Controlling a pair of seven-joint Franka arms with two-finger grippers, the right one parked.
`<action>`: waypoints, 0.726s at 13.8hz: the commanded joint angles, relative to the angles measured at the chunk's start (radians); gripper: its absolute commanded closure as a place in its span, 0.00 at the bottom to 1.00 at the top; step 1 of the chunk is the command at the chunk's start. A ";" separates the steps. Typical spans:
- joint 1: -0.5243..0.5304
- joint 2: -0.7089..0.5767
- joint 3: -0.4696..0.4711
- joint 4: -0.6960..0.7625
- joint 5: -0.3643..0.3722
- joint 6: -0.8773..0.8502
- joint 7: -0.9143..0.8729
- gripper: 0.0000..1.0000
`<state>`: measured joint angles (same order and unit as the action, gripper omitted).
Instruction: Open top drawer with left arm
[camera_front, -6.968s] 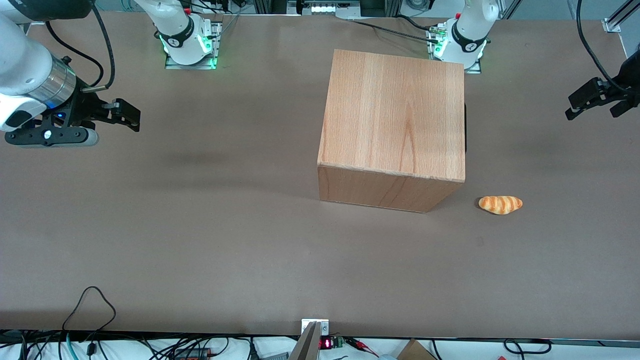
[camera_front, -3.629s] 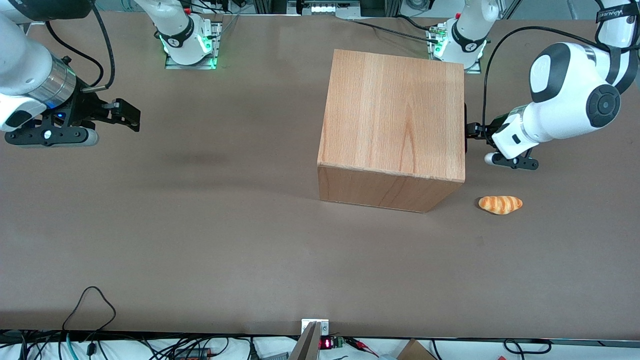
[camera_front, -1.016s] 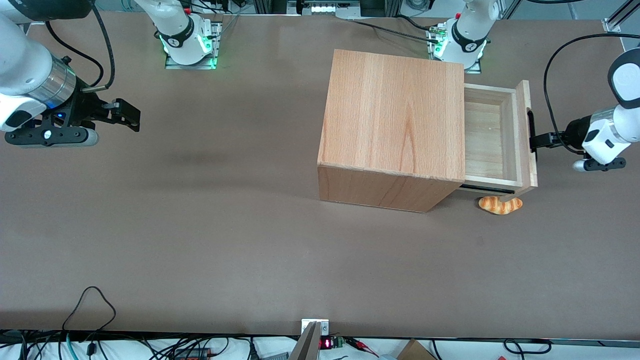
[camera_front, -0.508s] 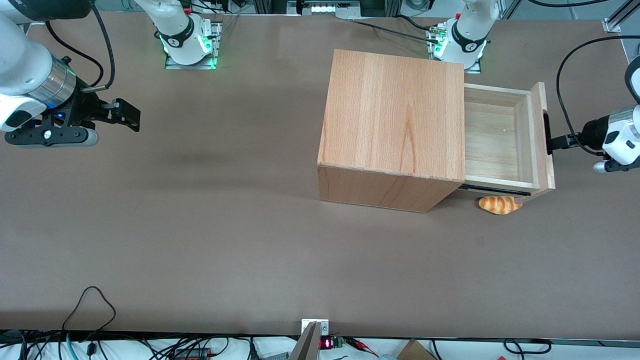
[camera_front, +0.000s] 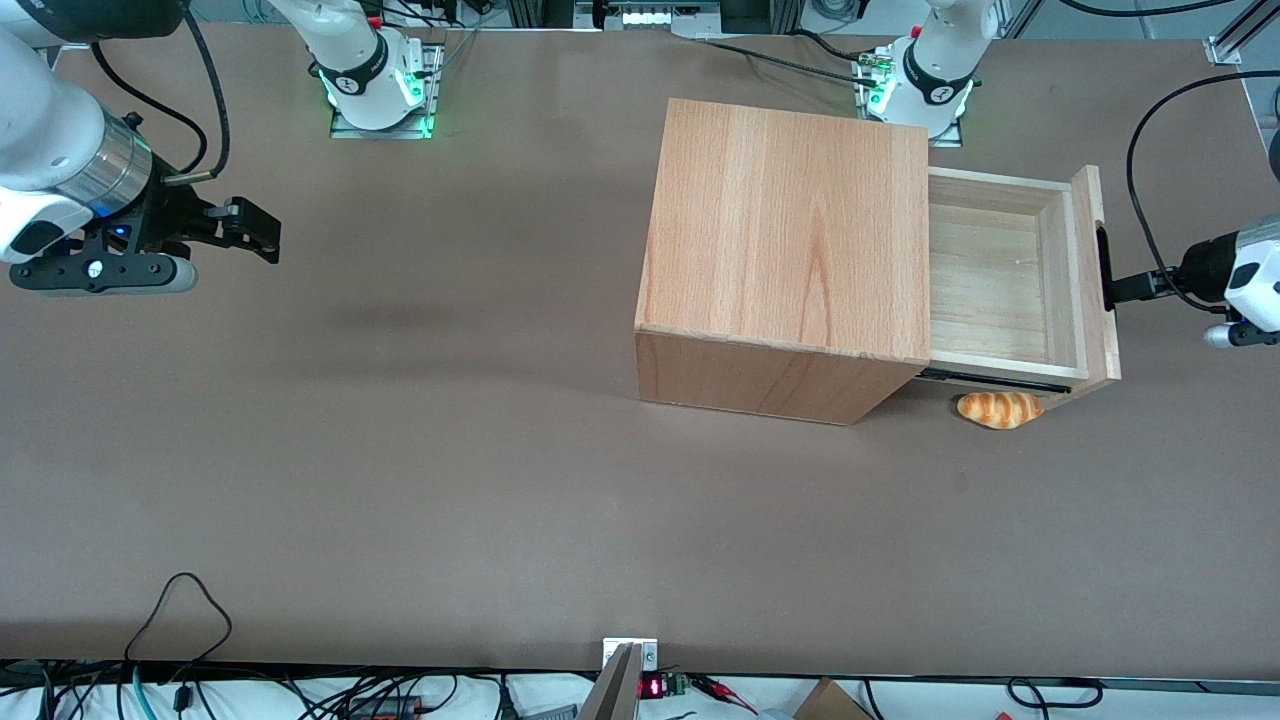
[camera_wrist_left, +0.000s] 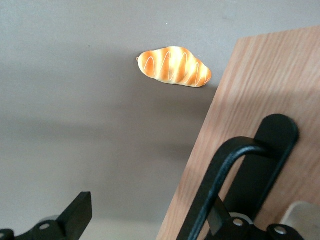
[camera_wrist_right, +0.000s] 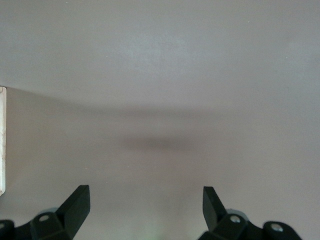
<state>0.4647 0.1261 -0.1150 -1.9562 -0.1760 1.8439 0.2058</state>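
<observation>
At the working arm's end of the worktop, the tool (camera_front: 1124, 289) is spread wide apart. One finger (camera_wrist_left: 218, 223) sits by the black handle (camera_wrist_left: 231, 172) of the top drawer (camera_front: 1000, 290), which sticks far out of the cabinet (camera_front: 790, 230).

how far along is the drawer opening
Mostly done: the top drawer stands well out of the cabinet, its pale plank floor exposed. In hand: the left arm's tool is at the black bar handle on the drawer's front panel, with one finger hooked inside the bar. Left: at most a little more pull, then letting go and backing away. The bread roll lies on the table beside the drawer.
</observation>
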 joint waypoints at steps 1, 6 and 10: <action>0.012 0.015 -0.006 0.088 0.026 -0.081 0.035 0.00; -0.004 0.012 -0.028 0.261 0.030 -0.182 0.026 0.00; -0.031 -0.011 -0.141 0.333 0.125 -0.221 -0.035 0.00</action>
<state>0.4444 0.1233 -0.2022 -1.6591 -0.1066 1.6498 0.2105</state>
